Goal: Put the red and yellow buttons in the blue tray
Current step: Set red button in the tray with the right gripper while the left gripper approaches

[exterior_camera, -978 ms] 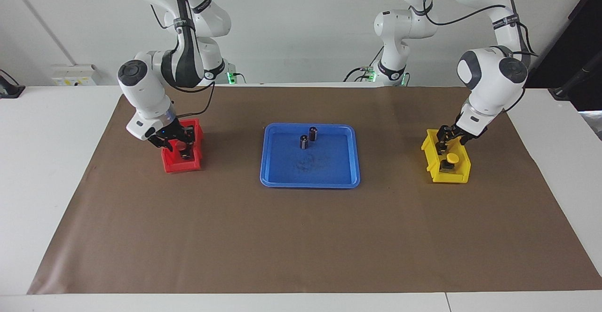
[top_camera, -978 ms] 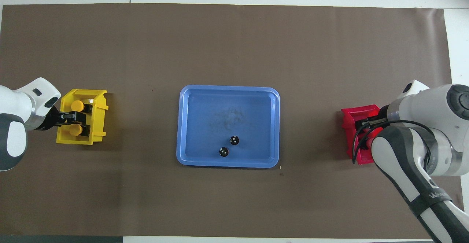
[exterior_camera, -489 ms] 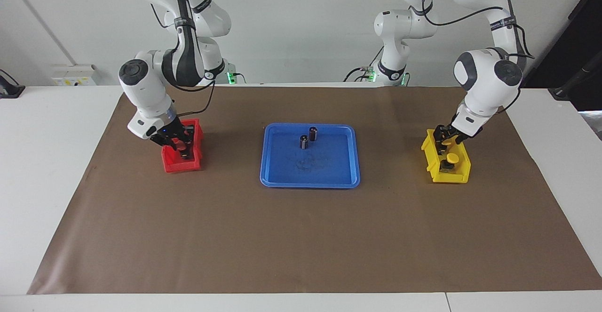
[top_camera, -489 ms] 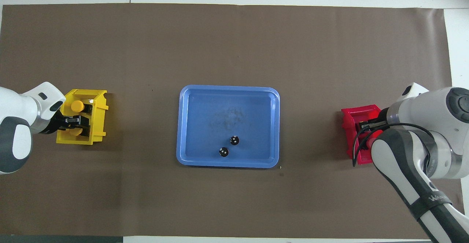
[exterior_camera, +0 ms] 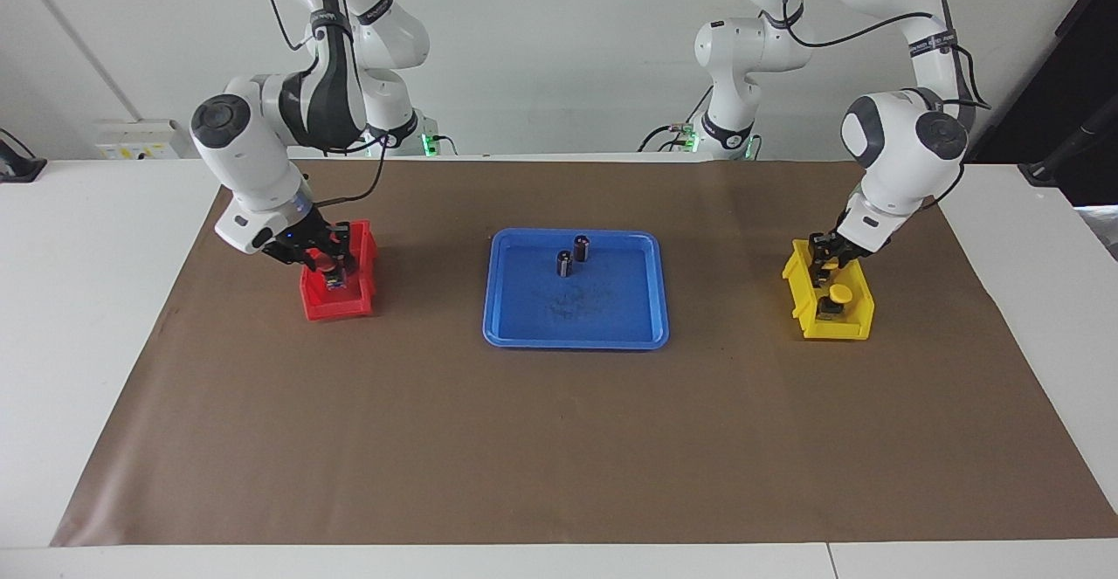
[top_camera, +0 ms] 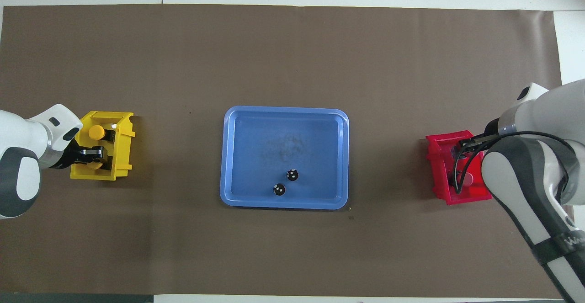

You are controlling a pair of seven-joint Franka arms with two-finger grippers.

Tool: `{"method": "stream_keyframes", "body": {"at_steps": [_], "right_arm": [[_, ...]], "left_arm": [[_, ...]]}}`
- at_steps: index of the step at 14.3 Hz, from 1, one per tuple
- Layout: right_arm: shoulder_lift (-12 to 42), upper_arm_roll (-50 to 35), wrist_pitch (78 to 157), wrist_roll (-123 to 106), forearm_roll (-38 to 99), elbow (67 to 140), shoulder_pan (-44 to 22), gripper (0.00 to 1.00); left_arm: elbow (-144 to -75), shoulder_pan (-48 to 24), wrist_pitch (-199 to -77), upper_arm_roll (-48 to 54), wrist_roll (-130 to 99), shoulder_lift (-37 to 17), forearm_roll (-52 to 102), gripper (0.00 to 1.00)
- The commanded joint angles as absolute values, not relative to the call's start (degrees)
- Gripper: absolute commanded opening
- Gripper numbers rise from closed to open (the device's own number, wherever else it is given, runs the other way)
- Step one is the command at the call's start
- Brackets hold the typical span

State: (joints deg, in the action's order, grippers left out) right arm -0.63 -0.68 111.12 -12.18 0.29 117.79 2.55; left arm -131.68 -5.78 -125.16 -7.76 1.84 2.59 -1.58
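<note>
Pick-up step: left gripper (exterior_camera: 821, 262) closing on a yellow button (top_camera: 94, 165), right gripper (exterior_camera: 330, 266) clamped a red button (exterior_camera: 327, 260); next, carriage to blue tray (exterior_camera: 502, 331).

We count one blue tray (exterior_camera: 576, 333), and in it two dark capless cylinders (exterior_camera: 565, 264), one at about eleven o'clock of the tray's middle and the other (exterior_camera: 582, 248) at about twelve in the facing view. We count two small bins: one red bin (exterior_camera: 341, 304) and one yellow bin (exterior_camera: 830, 324). In the yellow bin we can make out two yellow buttons (top_camera: 96, 132), the second (top_camera: 94, 165) partly covered from above. In the red bin we see one red button (exterior_camera: 330, 270); a second we cannot confirm. One brown mat (exterior_camera: 559, 439) lies under everything. We count two arms.
</note>
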Motion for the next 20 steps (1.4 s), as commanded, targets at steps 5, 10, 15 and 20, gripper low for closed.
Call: {"method": "stream_keyframes", "body": {"at_steps": [5, 10, 15, 20], "right_arm": [[11.86, -3.78, 96.05, 10.31, 1.93, 87.81, -9.45, 0.21], [17.39, -3.69, 109.85, 28.55, 3.79, 87.98, -23.62, 0.21], [23.99, -3.60, 115.05, 35.59, 3.43, 88.85, -30.05, 0.22], [23.99, -3.69, 120.49, 36.56, 3.16, 93.86, -30.50, 0.23]], "left_arm": [[-122.46, -6.33, -114.82, -7.47, 0.35, 2.72, -0.35, 0.02], [-108.64, -8.77, -98.27, -7.38, -3.49, 3.08, -0.35, 0.02], [-110.39, -16.43, -103.61, -7.29, -14.32, 2.11, 0.87, 0.01], [-110.48, -22.23, -108.98, -7.29, -22.58, -1.58, 3.16, 0.01]]}}
